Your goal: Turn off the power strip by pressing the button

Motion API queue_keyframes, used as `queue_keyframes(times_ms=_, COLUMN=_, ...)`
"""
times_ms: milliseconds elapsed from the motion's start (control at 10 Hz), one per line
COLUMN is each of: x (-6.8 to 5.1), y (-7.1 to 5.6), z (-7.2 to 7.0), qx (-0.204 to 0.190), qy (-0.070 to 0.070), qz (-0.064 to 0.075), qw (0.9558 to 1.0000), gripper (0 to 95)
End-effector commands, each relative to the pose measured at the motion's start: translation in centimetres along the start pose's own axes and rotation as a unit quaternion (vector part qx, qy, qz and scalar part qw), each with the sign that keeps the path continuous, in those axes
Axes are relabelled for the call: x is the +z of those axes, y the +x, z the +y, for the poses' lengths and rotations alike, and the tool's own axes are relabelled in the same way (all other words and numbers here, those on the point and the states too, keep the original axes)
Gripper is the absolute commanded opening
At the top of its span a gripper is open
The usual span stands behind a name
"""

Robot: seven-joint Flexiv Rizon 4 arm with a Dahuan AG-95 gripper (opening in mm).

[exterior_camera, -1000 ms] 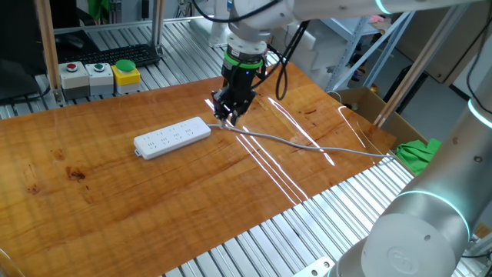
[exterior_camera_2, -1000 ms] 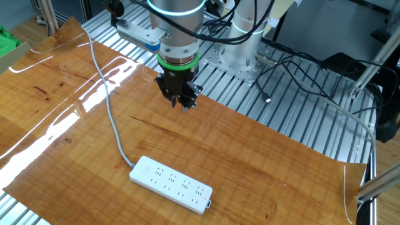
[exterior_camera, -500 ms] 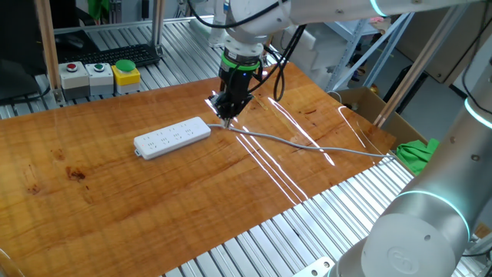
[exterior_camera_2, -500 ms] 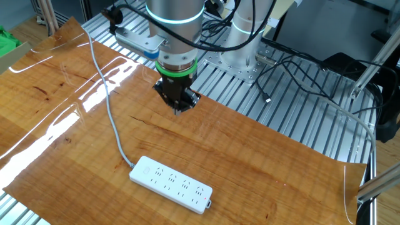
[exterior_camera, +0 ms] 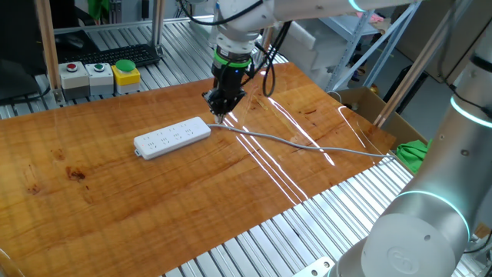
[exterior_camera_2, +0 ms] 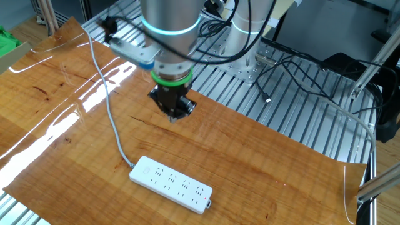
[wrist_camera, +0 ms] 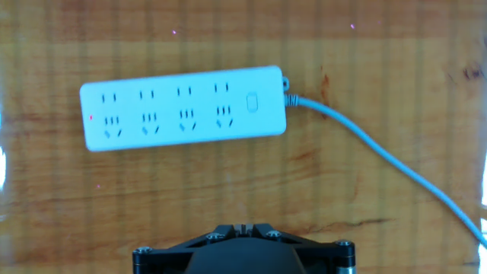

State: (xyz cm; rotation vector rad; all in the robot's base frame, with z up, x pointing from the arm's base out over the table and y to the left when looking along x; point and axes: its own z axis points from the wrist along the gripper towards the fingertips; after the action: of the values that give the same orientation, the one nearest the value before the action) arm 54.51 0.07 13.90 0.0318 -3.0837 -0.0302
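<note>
White plastic, one unit: I count a single power strip [exterior_camera: 172, 137] lying flat on the wooden table [exterior_camera: 115, 200], with one grey cord [exterior_camera: 307, 146] leaving its end and running off toward the table edge. The hand view gives four outlet groups in a row and one button [wrist_camera: 253, 102], a small pale rounded switch just inside the cord end of the strip. I cannot make out that switch in either fixed view; it is too small there.

One arm, one gripper [exterior_camera: 221, 104]. In one fixed view it hangs above the table near the cord end of the strip, clear of it. In the other fixed view the gripper [exterior_camera_2: 173, 111] sits over bare wood, well apart from the strip [exterior_camera_2: 170, 184], which lies nearer that camera. The hand view shows only the dark base of the gripper [wrist_camera: 245, 228] at the bottom edge; the fixed views show the fingertips together.

Only one fixed view shows the three push-button boxes [exterior_camera: 98, 75] beyond the far table edge: one red, one green, one yellow-based.
</note>
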Motion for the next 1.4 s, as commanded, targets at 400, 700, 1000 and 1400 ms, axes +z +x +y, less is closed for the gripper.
queue_keyframes(times_ms=400, x=1.0, y=-2.7, z=-0.4, qx=-0.004, qy=0.002, qz=-0.005, qw=1.0000, gripper=0.0)
queue_keyframes(times_ms=700, x=1.9, y=-4.1, z=-0.8, qx=-0.005, qy=0.002, qz=-0.007, qw=1.0000, gripper=0.0)
queue_keyframes(times_ms=1000, x=2.5, y=-5.0, z=-1.1, qx=-0.007, qy=0.002, qz=-0.010, qw=0.9999, gripper=0.0)
queue_keyframes(times_ms=1400, x=3.6, y=-6.4, z=-1.5, qx=-0.009, qy=0.002, qz=-0.012, qw=0.9999, gripper=0.0)
